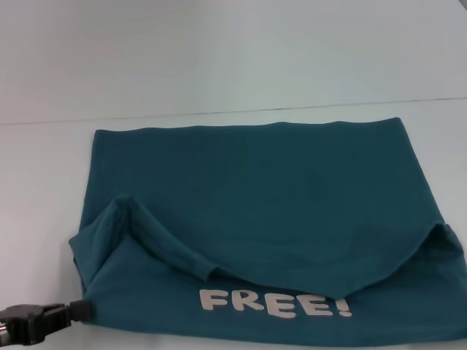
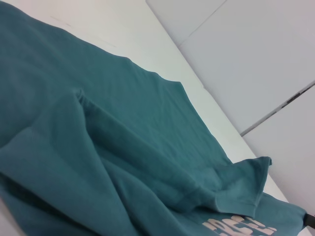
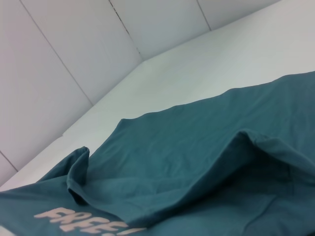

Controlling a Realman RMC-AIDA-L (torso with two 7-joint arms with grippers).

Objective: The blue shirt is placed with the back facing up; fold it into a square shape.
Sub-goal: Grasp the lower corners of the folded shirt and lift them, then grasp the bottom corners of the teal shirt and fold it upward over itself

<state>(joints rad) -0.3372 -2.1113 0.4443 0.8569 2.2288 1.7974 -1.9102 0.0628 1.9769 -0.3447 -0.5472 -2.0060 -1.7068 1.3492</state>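
Note:
The blue shirt (image 1: 255, 211) lies on the white table (image 1: 44, 182), partly folded. Its near edge is turned over so the white "FREE!" lettering (image 1: 276, 303) shows at the front. One sleeve (image 1: 164, 240) is folded inward on the left, and the right corner (image 1: 444, 248) is bunched up. My left gripper (image 1: 82, 309) is at the shirt's near left corner, low at the table's front edge. The left wrist view shows the folded sleeve (image 2: 236, 182) and part of the lettering (image 2: 241, 228). The right wrist view shows the shirt (image 3: 197, 157) and lettering (image 3: 88, 222). The right gripper is out of view.
The white table runs back to a pale wall (image 1: 233, 51). Bare table surface lies left of the shirt and behind it (image 1: 219, 118). The shirt reaches close to the right edge of the head view.

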